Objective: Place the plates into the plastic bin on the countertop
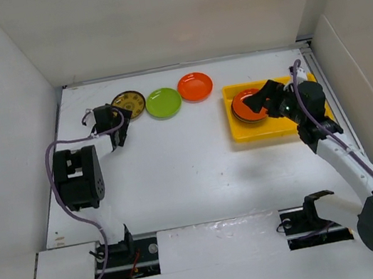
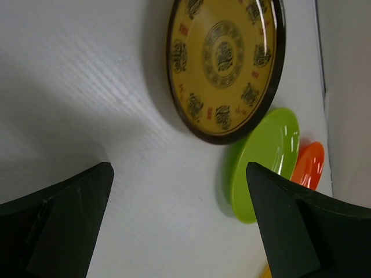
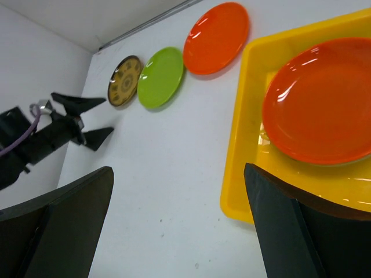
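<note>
Four round plates showed: two glossy orange, one smooth lime green, and one gold with a dark rim and printed medallions. There was one bin, a shallow rectangular tray of bright yellow plastic with low walls.

The left claw (image 1: 120,124) stood spread wide with nothing between its two black fingers. The gold plate (image 2: 225,63) lay flat on the white countertop (image 1: 177,170) just ahead of its fingertips, clear of them. The green plate (image 2: 264,165) was beyond that, and an orange plate (image 2: 306,165) was farthest out.

The right claw (image 3: 179,220) was also fully spread and empty, hanging over the left side of the bin (image 3: 243,197). The second orange plate (image 3: 322,101) sat inside the bin ahead of its right finger, on a pale rim. How many plates lay beneath could not be told.
</note>
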### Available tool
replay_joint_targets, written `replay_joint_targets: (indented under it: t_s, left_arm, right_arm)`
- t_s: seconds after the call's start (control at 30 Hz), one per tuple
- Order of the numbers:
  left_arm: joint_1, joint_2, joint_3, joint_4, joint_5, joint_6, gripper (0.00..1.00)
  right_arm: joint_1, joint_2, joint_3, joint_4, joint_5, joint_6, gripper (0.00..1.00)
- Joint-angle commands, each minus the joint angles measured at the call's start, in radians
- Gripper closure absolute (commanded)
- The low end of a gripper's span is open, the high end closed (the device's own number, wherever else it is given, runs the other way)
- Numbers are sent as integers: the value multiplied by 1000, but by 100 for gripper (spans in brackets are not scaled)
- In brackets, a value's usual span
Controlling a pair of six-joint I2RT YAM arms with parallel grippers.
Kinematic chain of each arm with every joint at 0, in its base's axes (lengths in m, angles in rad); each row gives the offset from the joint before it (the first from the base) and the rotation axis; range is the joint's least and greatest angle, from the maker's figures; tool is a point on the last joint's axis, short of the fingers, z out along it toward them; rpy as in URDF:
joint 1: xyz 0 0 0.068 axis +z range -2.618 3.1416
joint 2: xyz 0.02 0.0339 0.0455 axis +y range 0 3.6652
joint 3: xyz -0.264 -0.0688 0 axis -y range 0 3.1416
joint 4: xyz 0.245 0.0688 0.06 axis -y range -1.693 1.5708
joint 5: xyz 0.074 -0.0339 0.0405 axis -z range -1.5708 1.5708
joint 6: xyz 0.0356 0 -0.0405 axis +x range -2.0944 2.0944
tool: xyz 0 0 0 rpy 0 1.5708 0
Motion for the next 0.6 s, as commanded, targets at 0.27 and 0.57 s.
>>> replay_joint_targets:
  t_s: [0.27,0.57]
  left_arm:
    - [9,200,247,-136,-99,-98,52]
    - [38,319,432,-342,-127,-59,100]
  right_arm:
    - [-5,6,-30,38,-107,-48,1]
    - [-28,27,-39,47,-168,-48,1]
